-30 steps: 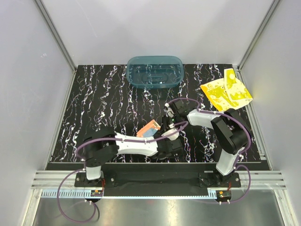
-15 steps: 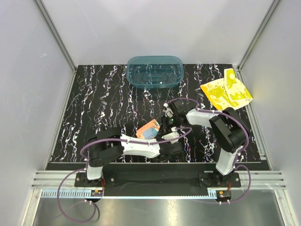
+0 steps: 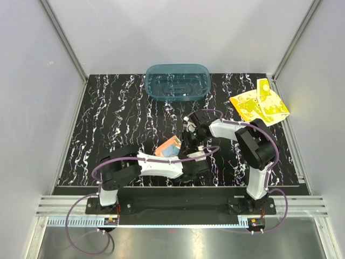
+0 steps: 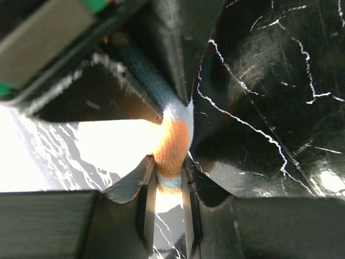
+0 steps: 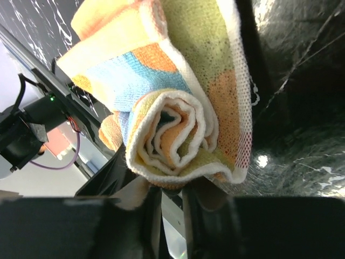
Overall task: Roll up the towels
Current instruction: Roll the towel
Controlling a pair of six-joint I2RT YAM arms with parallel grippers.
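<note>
The light blue and yellow towel with orange dots (image 3: 168, 148) lies rolled up near the front middle of the black marbled table (image 3: 118, 124). Both grippers meet at its right end. My left gripper (image 3: 186, 154) is shut on a fold of this towel (image 4: 171, 145). My right gripper (image 3: 186, 140) is shut on the lower edge of the roll (image 5: 172, 116), whose spiral end faces the right wrist camera. The bright yellow towel (image 3: 260, 105) lies crumpled and flat at the back right corner, away from both grippers.
A teal translucent tub (image 3: 177, 82) stands at the back middle of the table. Grey walls close in the left, back and right sides. The left arm's purple cable (image 3: 202, 152) loops close by the grippers.
The right gripper has shifted a little left and back. The rolled towel and the left gripper have hardly moved. The left gripper has closed on the towel, and the right gripper keeps its hold.
</note>
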